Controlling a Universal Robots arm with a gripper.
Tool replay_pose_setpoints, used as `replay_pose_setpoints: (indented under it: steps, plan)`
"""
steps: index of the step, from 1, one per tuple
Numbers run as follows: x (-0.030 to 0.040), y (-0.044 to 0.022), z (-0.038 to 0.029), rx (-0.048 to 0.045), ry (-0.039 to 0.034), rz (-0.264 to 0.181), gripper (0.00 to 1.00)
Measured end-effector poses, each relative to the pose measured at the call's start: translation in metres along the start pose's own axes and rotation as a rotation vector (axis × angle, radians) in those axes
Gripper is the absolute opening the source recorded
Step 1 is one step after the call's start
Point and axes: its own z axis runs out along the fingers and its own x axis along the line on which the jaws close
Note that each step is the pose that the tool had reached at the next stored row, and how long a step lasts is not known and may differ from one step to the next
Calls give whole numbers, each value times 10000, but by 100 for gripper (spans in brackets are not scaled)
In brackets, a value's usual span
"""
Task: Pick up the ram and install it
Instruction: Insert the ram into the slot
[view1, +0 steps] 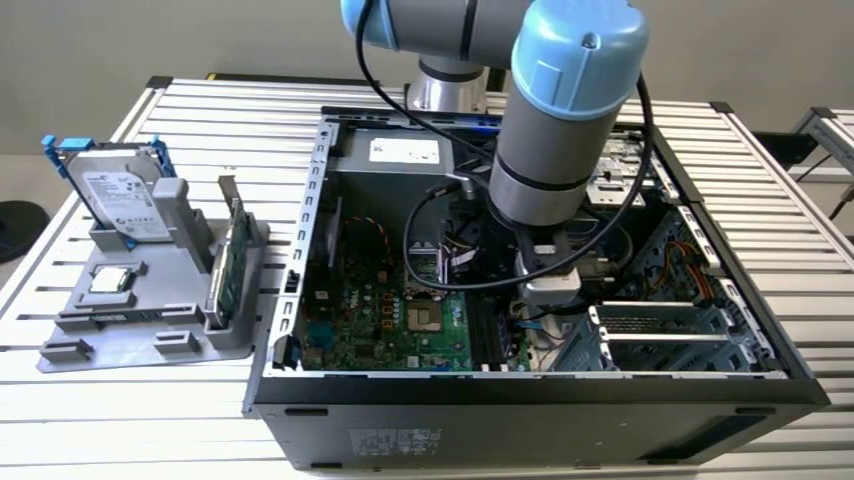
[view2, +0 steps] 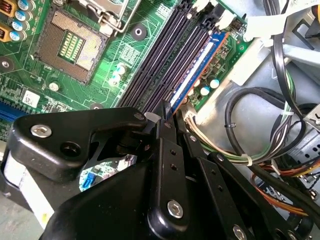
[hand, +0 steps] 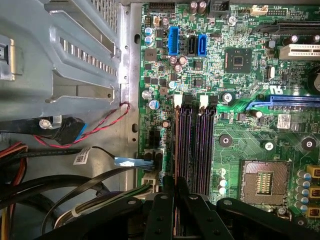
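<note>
The arm reaches down into the open computer case (view1: 534, 380) lying on its side on the slatted desk (view1: 200, 420), so that the claw (view2: 167, 112) meets the motherboard (hand: 240, 100) square-on, the way a memory stick has to go into its slot. In the second wrist view the claw's 2 fingers (view2: 172, 150) stand pinched together on the end of the ram (view2: 197, 67), a thin blue-edged stick that stands on edge in the outermost of the dark memory slots (view2: 160, 60), beside the empty ones; the claw is closed on it. Whether the stick is fully seated I cannot tell, since its near end is hidden behind the fingers. In the first wrist view the fingertips (hand: 170, 187) cover the lower end of the slots, and the white latches (hand: 178, 101) at the far end look upright. The empty CPU socket (hand: 262, 182) lies just beside the slots. On the exterior view's left, a grey holder tray (view1: 147, 330) keeps the hard drive (view1: 123, 200) and a green card (view1: 230, 270) upright, well apart from the case.
</note>
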Motion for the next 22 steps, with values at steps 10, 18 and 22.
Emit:
replay_pose_setpoints:
  steps: [10,18,22]
  plan:
    - [-1,-7,16,28,17,-1,0]
    - [-1,-7,16,29,16,0,0]
    - [-1,-7,16,28,16,-1,0]
